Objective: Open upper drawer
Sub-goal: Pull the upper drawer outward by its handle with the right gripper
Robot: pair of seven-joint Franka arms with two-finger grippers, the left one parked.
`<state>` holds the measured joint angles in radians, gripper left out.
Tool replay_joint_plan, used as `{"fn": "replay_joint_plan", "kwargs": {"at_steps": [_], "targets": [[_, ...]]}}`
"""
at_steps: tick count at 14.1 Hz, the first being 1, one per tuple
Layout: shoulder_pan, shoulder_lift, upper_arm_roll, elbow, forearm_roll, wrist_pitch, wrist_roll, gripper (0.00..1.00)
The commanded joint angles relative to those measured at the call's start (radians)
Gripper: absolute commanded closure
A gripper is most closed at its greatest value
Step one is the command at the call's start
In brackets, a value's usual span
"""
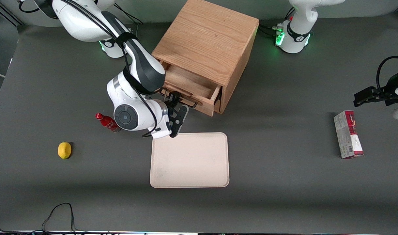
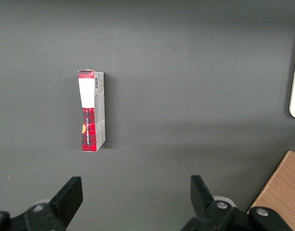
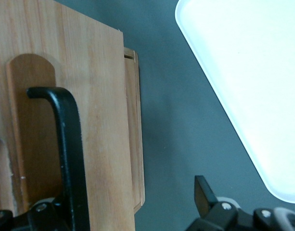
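Dark grey matte desk (image 1: 283, 182) carried everything we saw. Our boxy oak cabinet (image 1: 207, 42) sat toward the arms' bases, its grain running along the top. From it the upper drawer (image 1: 191, 88) stood pulled partway out, its shallow wooden tray interior bare, its front facing the front camera at a slant toward the working arm's end; the drawer's long axis ran along that front. Our claw (image 1: 176, 109) sat at the drawer front, by the thin black wire handle (image 3: 70, 159). Only the wrist view showed the handle close: a smooth black bar bent at the corner, with one finger (image 3: 202, 195) standing well apart from it over the desk, so we judged the claw open and gripping nothing. The front view showed a rounded cream tray (image 1: 190, 160) nearer the camera, a red bottle (image 1: 107, 122), a yellow lemon (image 1: 64, 150), and a red-and-white carton (image 1: 347, 134) toward the parked arm's end.
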<state>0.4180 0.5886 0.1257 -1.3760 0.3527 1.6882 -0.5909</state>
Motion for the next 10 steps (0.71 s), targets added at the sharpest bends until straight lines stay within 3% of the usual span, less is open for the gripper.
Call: {"fn": "replay_joint_plan", "kwargs": {"at_steps": [1, 10], "targets": [[-0.018, 0.036, 0.003, 0.055, -0.015, -0.001, -0.020, 0.00], [-0.047, 0.056, 0.003, 0.097, -0.021, -0.001, -0.036, 0.00]]}}
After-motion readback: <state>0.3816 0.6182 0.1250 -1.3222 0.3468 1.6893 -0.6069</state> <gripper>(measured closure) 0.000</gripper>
